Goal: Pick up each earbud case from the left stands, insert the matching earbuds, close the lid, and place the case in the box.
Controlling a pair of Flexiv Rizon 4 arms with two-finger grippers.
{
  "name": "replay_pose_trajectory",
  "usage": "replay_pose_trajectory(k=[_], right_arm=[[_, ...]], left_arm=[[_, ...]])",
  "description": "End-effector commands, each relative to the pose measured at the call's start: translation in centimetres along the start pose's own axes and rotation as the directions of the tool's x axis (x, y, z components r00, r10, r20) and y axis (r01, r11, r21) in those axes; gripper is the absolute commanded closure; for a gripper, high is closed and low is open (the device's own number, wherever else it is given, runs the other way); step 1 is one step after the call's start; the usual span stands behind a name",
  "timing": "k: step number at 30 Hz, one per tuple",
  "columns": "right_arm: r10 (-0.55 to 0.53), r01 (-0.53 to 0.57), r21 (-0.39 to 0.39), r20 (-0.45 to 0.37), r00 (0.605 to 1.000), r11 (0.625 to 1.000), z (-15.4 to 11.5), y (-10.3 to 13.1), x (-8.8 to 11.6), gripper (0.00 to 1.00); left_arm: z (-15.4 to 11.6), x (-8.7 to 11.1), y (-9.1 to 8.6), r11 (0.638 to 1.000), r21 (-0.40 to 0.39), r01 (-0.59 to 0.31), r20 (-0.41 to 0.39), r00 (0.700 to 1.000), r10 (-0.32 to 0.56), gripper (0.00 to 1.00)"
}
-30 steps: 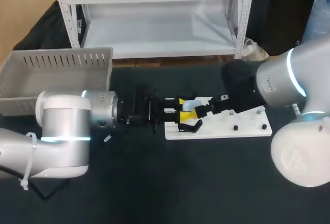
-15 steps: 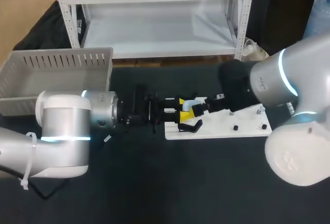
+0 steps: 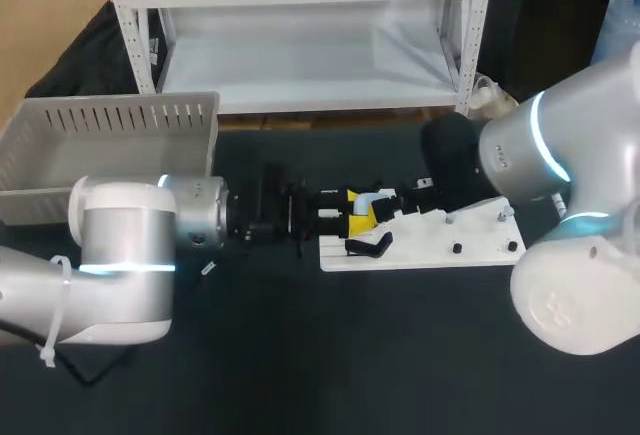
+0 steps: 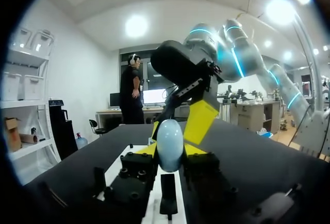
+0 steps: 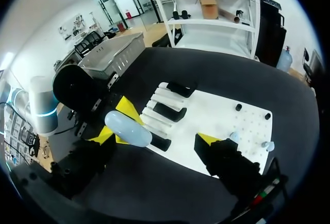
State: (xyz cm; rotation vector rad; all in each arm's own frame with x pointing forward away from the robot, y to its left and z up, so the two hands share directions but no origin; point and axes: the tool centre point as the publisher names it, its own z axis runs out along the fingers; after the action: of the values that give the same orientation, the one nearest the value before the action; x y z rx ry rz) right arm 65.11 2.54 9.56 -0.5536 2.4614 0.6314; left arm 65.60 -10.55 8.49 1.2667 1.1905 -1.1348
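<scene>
The left pincer [image 4: 172, 151] clamps the pale earbud case [image 4: 169, 144] just above the white stand board's [image 3: 430, 252] left end, while the right pincer [image 5: 154, 139] gapes wide, one finger beside the case.

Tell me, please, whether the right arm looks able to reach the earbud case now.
Probably yes: the earbud case is held up by the left gripper, and the open right gripper sits beside it, nothing between.
</scene>
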Motion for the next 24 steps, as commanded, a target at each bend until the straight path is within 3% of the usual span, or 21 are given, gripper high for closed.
replay_pose_trajectory(k=[1, 9, 14, 19, 24], right_arm=[[0.003, -0.003, 0.11, 0.006, 1.0, 0.994, 0.0, 0.1, -0.4, 0.0], [-0.007, 0.001, 0.13, 0.047, 0.999, 0.991, -1.4, -0.1, -1.9, 0.0], [-0.053, 0.039, 0.141, 0.092, 0.994, 0.989, -4.0, 0.1, -2.8, 0.0], [-0.137, 0.115, 0.222, 0.086, 0.987, 0.968, -7.9, -1.0, -3.2, 0.0], [-0.16, 0.138, 0.337, 0.039, 0.986, 0.931, -10.6, -4.0, -2.8, 0.0]], left_arm=[[0.1, 0.1, -0.4, 1.0, -0.003, -0.002, 0.002, 1.0, 0.002, 1.0], [0.1, 0.1, -0.4, 1.0, -0.003, -0.002, 0.002, 1.0, 0.002, 1.0], [0.1, 0.1, -0.4, 1.0, -0.003, -0.002, 0.002, 1.0, 0.002, 1.0], [0.1, 0.1, -0.4, 1.0, -0.003, -0.002, 0.002, 1.0, 0.002, 1.0], [0.1, 0.1, -0.4, 1.0, -0.003, -0.002, 0.002, 1.0, 0.002, 1.0]])
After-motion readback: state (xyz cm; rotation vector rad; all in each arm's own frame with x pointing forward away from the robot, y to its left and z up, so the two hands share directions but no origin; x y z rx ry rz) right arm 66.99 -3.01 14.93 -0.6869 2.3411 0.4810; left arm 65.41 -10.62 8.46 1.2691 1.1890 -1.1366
